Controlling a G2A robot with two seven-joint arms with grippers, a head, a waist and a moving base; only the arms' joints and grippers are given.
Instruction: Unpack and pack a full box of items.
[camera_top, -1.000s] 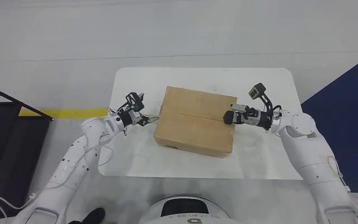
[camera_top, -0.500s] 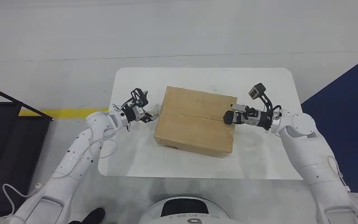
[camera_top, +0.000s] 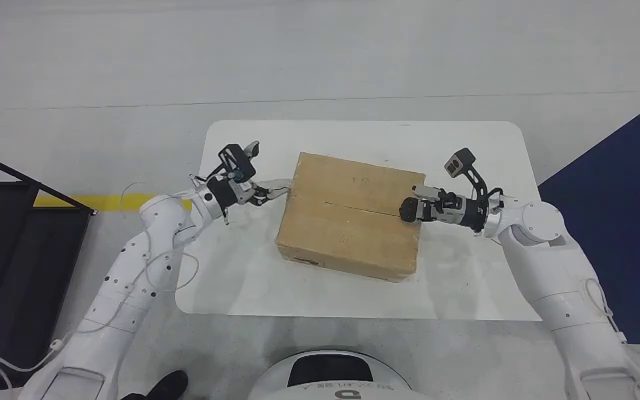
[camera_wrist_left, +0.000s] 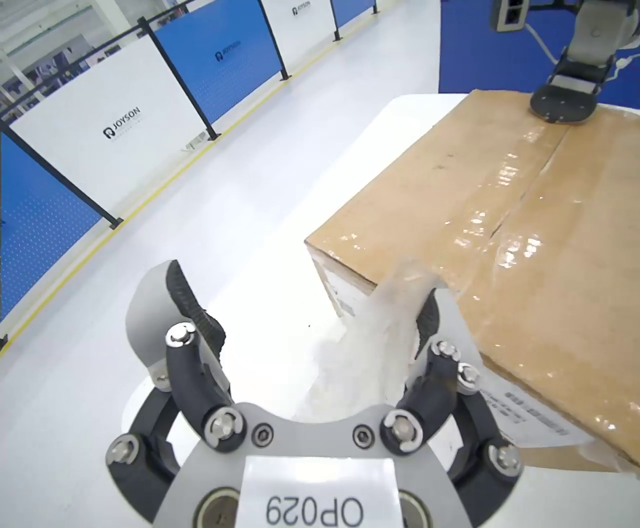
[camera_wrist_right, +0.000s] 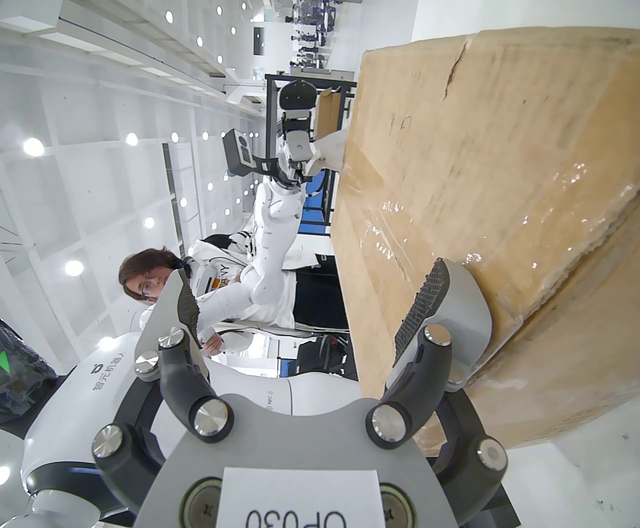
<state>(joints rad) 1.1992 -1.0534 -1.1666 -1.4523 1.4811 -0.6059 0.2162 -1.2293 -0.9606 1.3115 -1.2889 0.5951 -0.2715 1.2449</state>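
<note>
Both spread wide: left claw (camera_wrist_left: 300, 290) touches tape (camera_wrist_left: 380, 340), right claw (camera_wrist_right: 308, 274) box (camera_wrist_right: 475, 150).

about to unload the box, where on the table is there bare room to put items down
Bare strips of table: between the box and the near edge, and between the box and the far edge. Crowded: both box ends, where the left gripper and the right gripper sit.

**Tan box (camera_top: 347, 215), white table (camera_top: 450, 290)**

The box is plain tan cardboard under glossy clear tape (camera_wrist_left: 505, 200); a loose tape strip (camera_wrist_left: 380, 330) looks milky, perhaps translucent. The left gripper (camera_wrist_left: 300, 287) and right gripper (camera_wrist_right: 310, 280) have silver-grey fingers and black ribbed pads. Pale grey floor (camera_top: 300, 60), yellow line (camera_top: 120, 201).
</note>
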